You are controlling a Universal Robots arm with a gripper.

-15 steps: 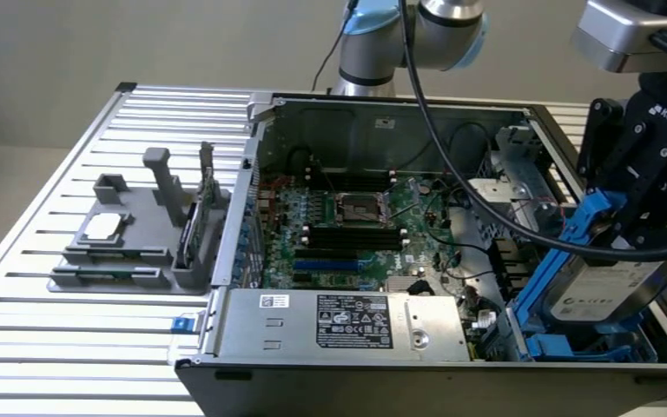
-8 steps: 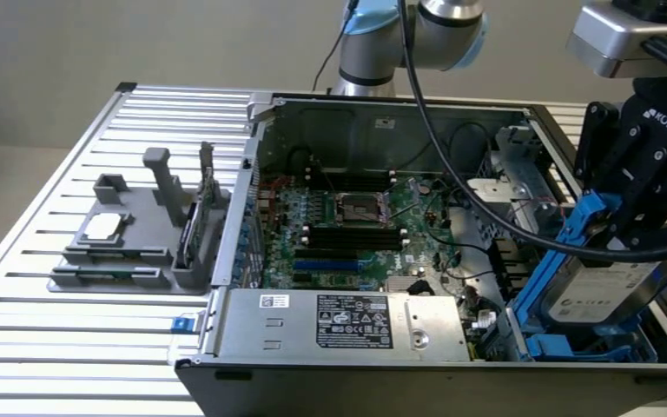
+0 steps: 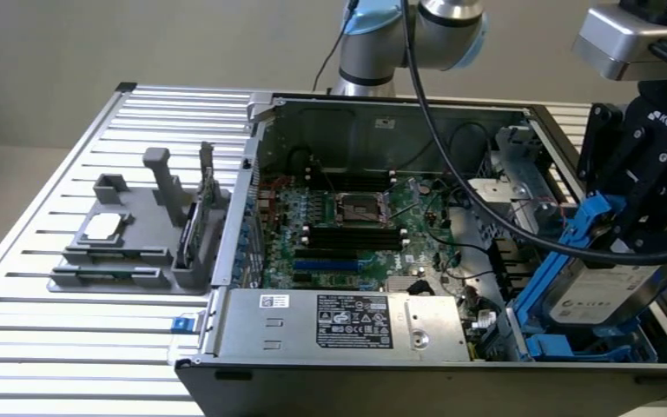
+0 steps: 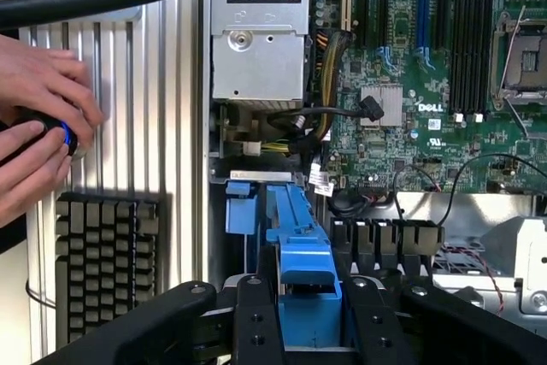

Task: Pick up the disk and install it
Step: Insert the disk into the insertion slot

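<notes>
Your pincer (image 3: 644,228) is clamped on the disk (image 3: 594,291), gripping the upper end of its blue frame (image 4: 299,228). The disk hangs tilted just above the blue bay (image 3: 583,347), at the exterior view's right of the open computer case (image 3: 310,382). Line the frame up square with the bay's rails before you lower, then go straight and slow. Mind the thick black cable (image 3: 507,221) crossing beside the disk; it looks likely to snag.
</notes>
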